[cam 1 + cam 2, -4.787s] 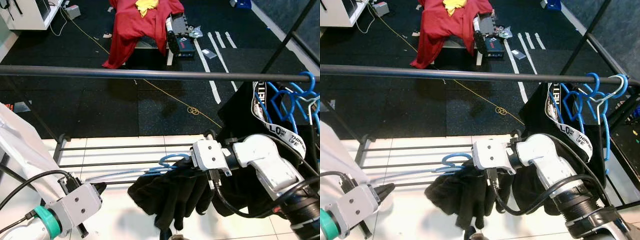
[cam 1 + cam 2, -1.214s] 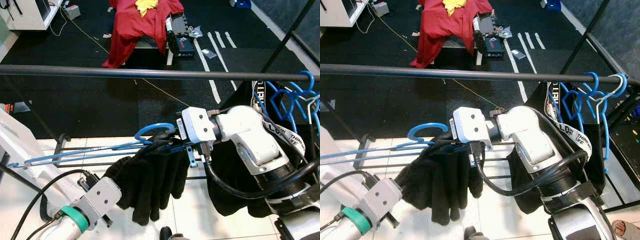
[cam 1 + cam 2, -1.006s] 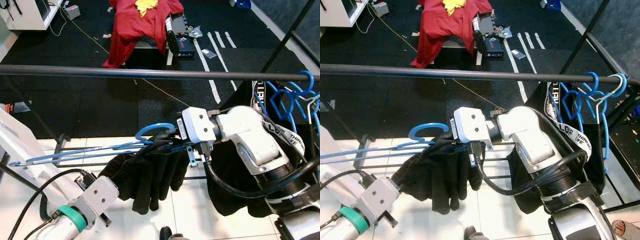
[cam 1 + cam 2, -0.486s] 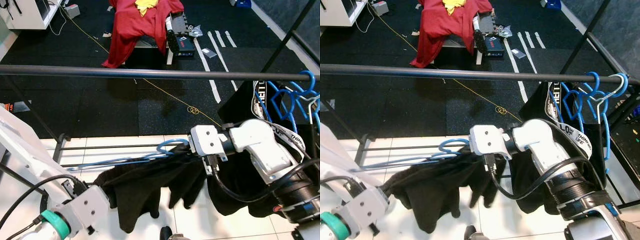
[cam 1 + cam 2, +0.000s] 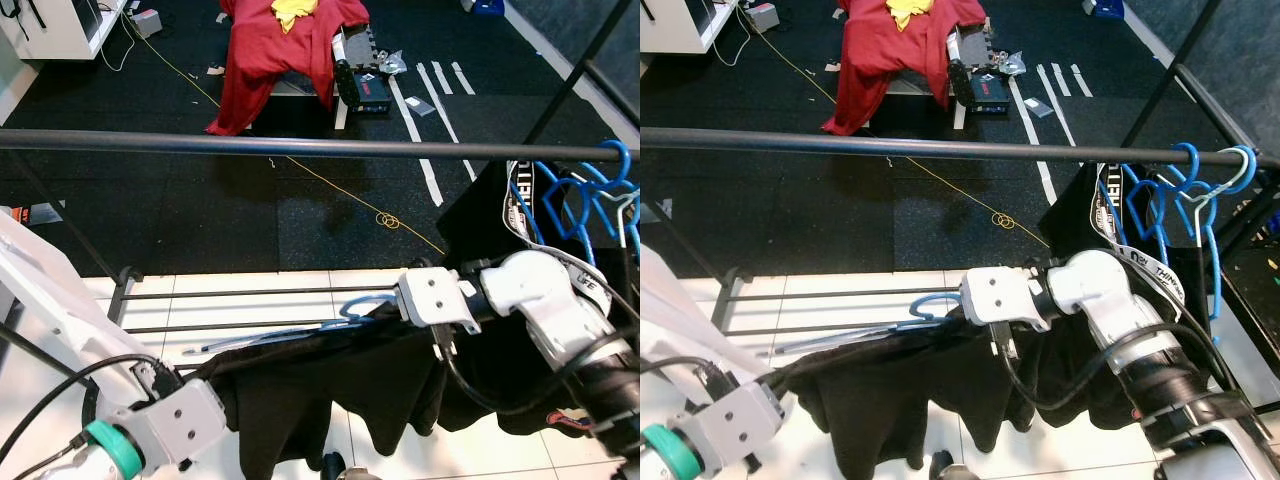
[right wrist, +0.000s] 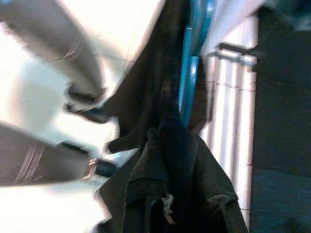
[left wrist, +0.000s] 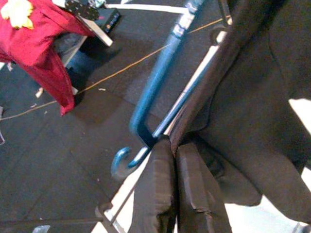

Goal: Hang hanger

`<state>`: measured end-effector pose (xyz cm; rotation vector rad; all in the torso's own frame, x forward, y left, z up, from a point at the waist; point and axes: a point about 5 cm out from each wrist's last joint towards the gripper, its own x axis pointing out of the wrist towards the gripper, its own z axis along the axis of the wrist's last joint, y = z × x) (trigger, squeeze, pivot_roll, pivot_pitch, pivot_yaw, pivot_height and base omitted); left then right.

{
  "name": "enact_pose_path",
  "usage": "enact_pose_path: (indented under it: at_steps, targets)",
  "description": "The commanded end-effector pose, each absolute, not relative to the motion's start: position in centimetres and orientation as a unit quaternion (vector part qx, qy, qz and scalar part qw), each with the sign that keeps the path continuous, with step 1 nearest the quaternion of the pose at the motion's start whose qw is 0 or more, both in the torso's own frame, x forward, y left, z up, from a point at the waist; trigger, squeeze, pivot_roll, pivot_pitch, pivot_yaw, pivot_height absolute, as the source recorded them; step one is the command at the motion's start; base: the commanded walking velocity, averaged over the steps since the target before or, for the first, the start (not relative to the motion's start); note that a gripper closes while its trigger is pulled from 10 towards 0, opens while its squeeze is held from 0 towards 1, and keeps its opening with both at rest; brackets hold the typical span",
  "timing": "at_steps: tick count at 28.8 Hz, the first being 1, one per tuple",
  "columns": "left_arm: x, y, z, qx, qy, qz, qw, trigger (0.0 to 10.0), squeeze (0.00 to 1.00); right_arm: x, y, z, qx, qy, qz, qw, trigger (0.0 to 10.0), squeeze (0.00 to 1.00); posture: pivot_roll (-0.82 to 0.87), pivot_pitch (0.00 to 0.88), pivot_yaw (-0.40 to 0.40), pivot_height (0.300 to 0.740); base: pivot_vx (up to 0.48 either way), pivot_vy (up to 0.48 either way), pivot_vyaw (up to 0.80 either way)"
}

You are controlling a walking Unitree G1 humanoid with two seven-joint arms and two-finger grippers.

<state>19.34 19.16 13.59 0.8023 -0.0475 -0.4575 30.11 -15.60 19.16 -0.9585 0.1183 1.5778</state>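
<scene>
A blue hanger (image 5: 300,328) with a black garment (image 5: 330,380) draped over it is stretched between my two grippers, well below the dark rail (image 5: 250,146). My right gripper (image 5: 388,312) is shut on the hanger just below its hook (image 5: 932,300). At the lower left, my left gripper (image 5: 203,372) is shut on the garment's edge. In the left wrist view its fingers (image 7: 160,184) press together on the black cloth, with the blue hanger (image 7: 155,92) right beside them. The right wrist view is blurred and shows the blue hanger (image 6: 187,92) and black cloth (image 6: 180,179).
Several blue hangers (image 5: 580,200) and a black garment (image 5: 480,220) hang at the rail's right end. A low metal rack (image 5: 250,295) lies on the white tiles below. A red garment (image 5: 280,45) covers a bench behind the rail. A yellow cord (image 5: 330,185) crosses the black floor.
My right gripper has moved down and to the right with the hanger. The bunched black garment has been drawn out wide between my grippers, its left edge held low by my left gripper.
</scene>
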Motion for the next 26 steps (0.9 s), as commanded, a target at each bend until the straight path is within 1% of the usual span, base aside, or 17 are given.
enact_pose_path:
  at_steps: [1,3,5,8,13,14,18,20,22,23,25,26]
  targets:
    - [19.4,20.3,13.3,0.401,-0.007,-0.19,0.896,10.0,0.0,29.2,-16.9,18.1,-0.423,0.098,0.695,0.573,0.0,0.0,-0.02,0.189,-0.008,0.74,0.0,0.0,0.0]
    - [19.4,20.3,13.3,0.402,-0.008,-0.19,0.896,10.0,0.0,29.1,-17.1,18.0,-0.424,0.102,0.699,0.567,0.0,0.0,-0.02,0.189,-0.008,0.74,0.0,0.0,0.0]
    - [19.3,20.3,13.5,0.414,-0.015,-0.192,0.89,10.0,0.0,28.6,-18.0,17.9,-0.43,0.121,0.704,0.553,0.0,0.0,-0.02,0.189,-0.009,0.74,0.0,0.0,0.0]
    - [19.1,20.5,13.6,0.425,-0.02,-0.191,0.885,10.0,0.0,28.4,-19.3,17.8,-0.442,0.143,0.699,0.544,0.0,0.0,-0.03,0.189,-0.012,0.74,0.0,0.0,0.0]
    - [19.1,20.5,13.5,0.425,-0.02,-0.191,0.885,10.0,0.0,28.5,-19.6,17.8,-0.444,0.146,0.694,0.548,0.0,0.0,-0.03,0.189,-0.012,0.74,0.0,0.0,0.0]
    - [19.2,20.4,13.5,0.429,-0.021,-0.195,0.882,10.0,0.0,28.8,-19.8,17.9,-0.445,0.147,0.686,0.557,0.0,0.0,-0.04,0.183,-0.005,0.74,0.0,0.0,0.0]
    - [19.3,20.3,13.6,0.435,-0.027,-0.194,0.879,10.0,0.0,28.8,-20.0,17.8,-0.446,0.154,0.681,0.56,0.0,0.0,-0.04,0.182,0.0,0.74,0.0,0.0,0.0]
    - [19.5,20.9,13.8,0.472,-0.034,-0.183,0.862,10.0,0.0,28.6,-21.0,17.2,-0.456,0.181,0.675,0.551,0.0,0.0,-0.03,0.184,0.002,0.74,0.0,0.0,0.0]
    - [19.5,21.3,14.0,0.485,-0.038,-0.172,0.857,10.0,0.0,28.6,-21.4,16.9,-0.46,0.189,0.669,0.552,0.0,0.0,-0.03,0.186,0.001,0.74,0.0,0.0,0.0]
    - [19.5,21.6,14.4,0.503,-0.048,-0.156,0.849,10.0,0.0,28.7,-21.7,16.8,-0.46,0.193,0.663,0.559,0.0,0.0,-0.03,0.188,0.001,0.74,0.0,0.0,0.0]
    - [19.5,21.6,14.4,0.503,-0.048,-0.156,0.849,10.0,0.0,28.7,-21.7,16.8,-0.46,0.193,0.663,0.559,0.0,0.0,-0.03,0.188,0.001,0.74,0.0,0.0,0.0]
    - [19.5,21.9,15.2,0.538,-0.066,-0.133,0.83,10.0,0.0,28.8,-22.0,16.8,-0.455,0.196,0.654,0.572,0.0,0.0,-0.03,0.191,0.0,0.74,0.0,0.0,0.0]
